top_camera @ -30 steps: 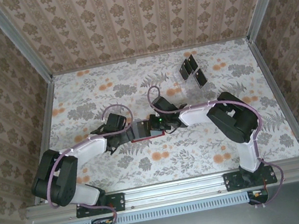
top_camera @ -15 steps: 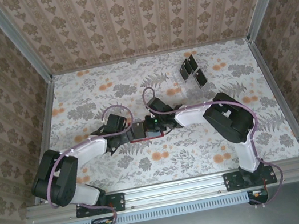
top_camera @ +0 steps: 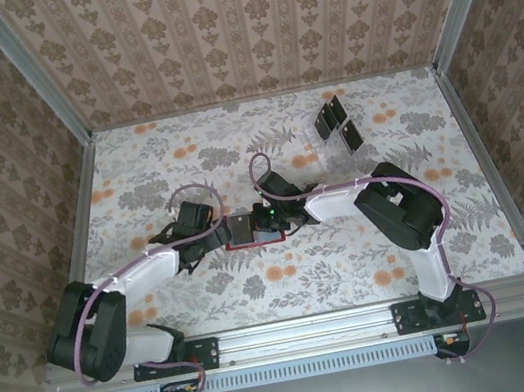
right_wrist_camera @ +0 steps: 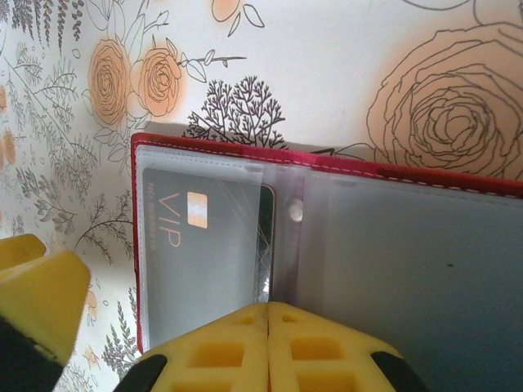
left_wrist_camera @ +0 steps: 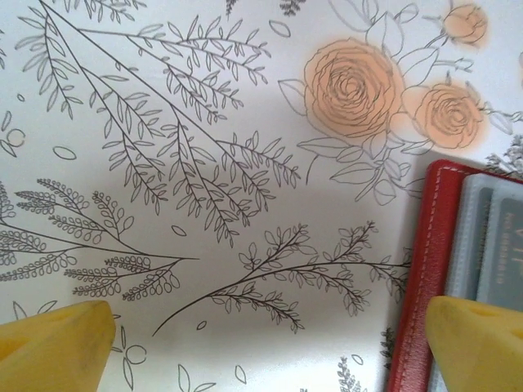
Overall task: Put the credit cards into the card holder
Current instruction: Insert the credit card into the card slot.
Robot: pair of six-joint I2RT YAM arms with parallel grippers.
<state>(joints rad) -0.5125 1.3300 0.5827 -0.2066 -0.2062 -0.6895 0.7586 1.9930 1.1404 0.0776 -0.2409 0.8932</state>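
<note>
The red card holder [top_camera: 258, 241] lies open at the table's middle, its clear sleeves facing up. One dark credit card [right_wrist_camera: 200, 253] marked VIP sits in the left sleeve, its right edge poking out a little. My right gripper [right_wrist_camera: 268, 314] is shut, its tips together over the card's lower edge with nothing between them. My left gripper [left_wrist_camera: 270, 351] is open over bare cloth, just left of the holder's red edge [left_wrist_camera: 425, 269]. From above, the left gripper [top_camera: 214, 237] and right gripper [top_camera: 260, 221] flank the holder. More credit cards [top_camera: 335, 122] stand at the back right.
The far cards lean in a clear plastic stand [top_camera: 332, 143] on the floral tablecloth. Patterned walls close in the table on three sides. A yellow finger [right_wrist_camera: 37, 290] of the left gripper shows beside the holder in the right wrist view.
The right gripper has slid slightly left over the holder. The left arm has risen a little and swung a little left, its gripper still beside the holder.
</note>
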